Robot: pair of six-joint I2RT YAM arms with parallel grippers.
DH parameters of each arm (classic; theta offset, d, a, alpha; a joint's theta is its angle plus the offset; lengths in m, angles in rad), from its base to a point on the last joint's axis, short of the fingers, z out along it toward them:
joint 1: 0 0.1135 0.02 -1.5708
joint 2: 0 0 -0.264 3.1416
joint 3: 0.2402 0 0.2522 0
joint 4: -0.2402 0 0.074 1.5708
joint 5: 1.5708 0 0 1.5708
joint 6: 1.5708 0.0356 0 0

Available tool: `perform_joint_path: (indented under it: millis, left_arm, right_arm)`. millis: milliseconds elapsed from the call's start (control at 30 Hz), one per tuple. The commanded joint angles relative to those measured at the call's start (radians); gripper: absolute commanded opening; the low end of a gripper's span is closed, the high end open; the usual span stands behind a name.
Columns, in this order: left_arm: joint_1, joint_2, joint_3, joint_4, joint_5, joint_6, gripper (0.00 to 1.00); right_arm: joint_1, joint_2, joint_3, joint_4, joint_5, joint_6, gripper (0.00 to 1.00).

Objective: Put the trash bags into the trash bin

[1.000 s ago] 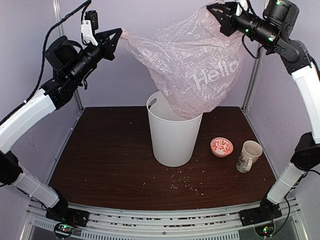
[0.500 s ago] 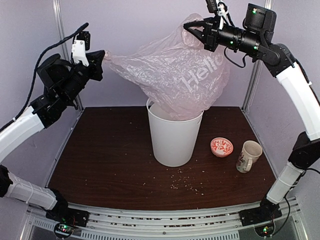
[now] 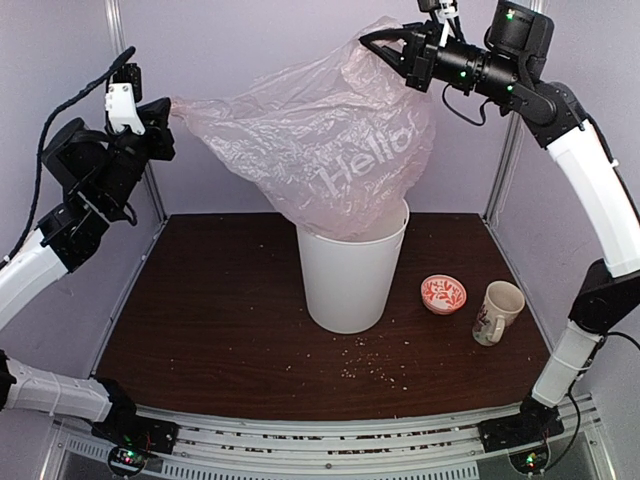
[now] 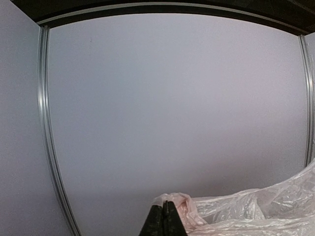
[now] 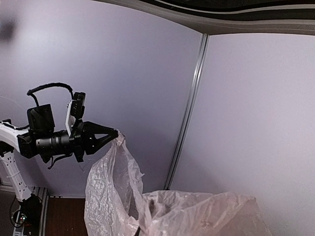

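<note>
Feeding trash bag in: stretched across upper frame, bottom just inside trash bin mouth at centre. Clamped on its corners: left gripper, right gripper. Next, I reckon you lower both and stuff it down.

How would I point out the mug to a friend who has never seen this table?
Find the tall white bin under the pink bag, in the middle of the dark table. Two small things sit to its right; the mug is the one farther right. It is a taller cream cup, unlike the low red-patterned bowl beside it.
</note>
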Motion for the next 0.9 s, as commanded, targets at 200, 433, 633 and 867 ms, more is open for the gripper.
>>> perform_joint_path:
  millis: [200,433,633,867]
  left_arm:
    - [0.017,0.028,-0.012,0.021,0.053,-0.036,0.00]
    - [0.019,0.028,-0.025,0.023,0.025,-0.037,0.00]
    - [0.019,0.025,-0.036,0.026,0.041,-0.044,0.00]
    - [0.019,0.014,-0.047,0.024,0.069,-0.060,0.00]
  right_arm:
    - [-0.027,-0.157,-0.255,-0.018,0.042,-0.063,0.35]
    - [-0.197,-0.375,-0.480,-0.026,-0.045,-0.075,0.68]
    - [-0.345,-0.457,-0.645,0.018,-0.096,-0.020,0.69]
    - [-0.497,-0.430,-0.777,0.263,0.155,0.167,0.45]
